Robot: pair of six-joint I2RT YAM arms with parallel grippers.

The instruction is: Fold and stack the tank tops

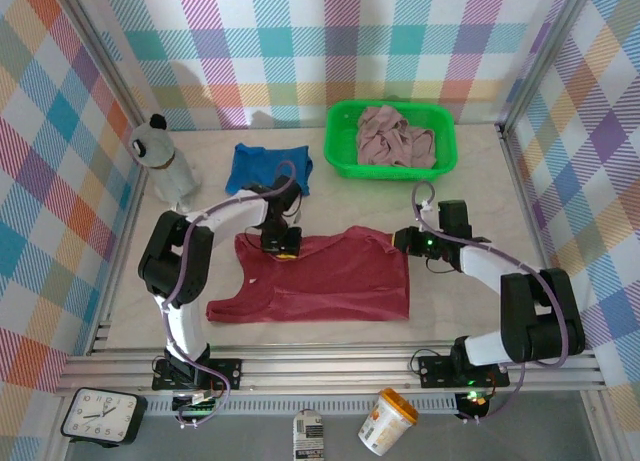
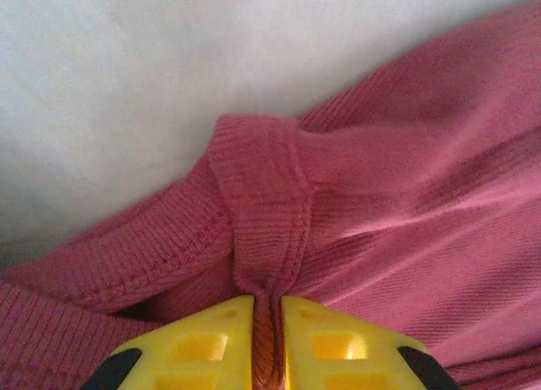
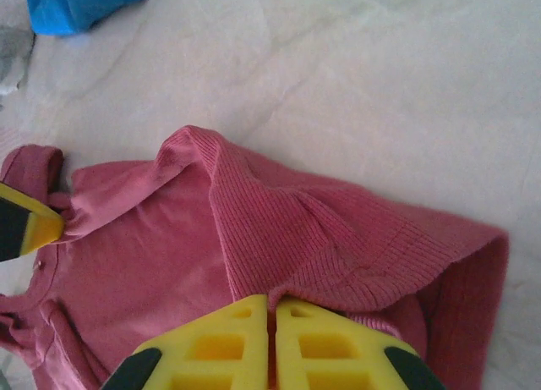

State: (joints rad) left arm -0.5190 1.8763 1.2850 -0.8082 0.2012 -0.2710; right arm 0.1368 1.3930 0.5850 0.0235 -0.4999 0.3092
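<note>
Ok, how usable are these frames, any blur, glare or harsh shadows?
Top external: sharp, evenly lit, no glare. Left wrist: dark red tank top ribbing readable, table behind it soft and pale. Right wrist: table washed out, blue tank top in the corner blurred.

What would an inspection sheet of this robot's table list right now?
Surface: pale table, no spills seen.
Job's things: dark red tank top spread between the arms; blue tank top folded behind it; pink tank top crumpled in the green basket.
Clutter: bottle at the left; clock, tub and small container on the near ledge.
Grippers: left gripper shut on the dark red tank top's strap; right gripper shut on its far right edge.
Cables: pale cables loop over both wrists.
Surroundings: checked walls, metal frame.
</note>
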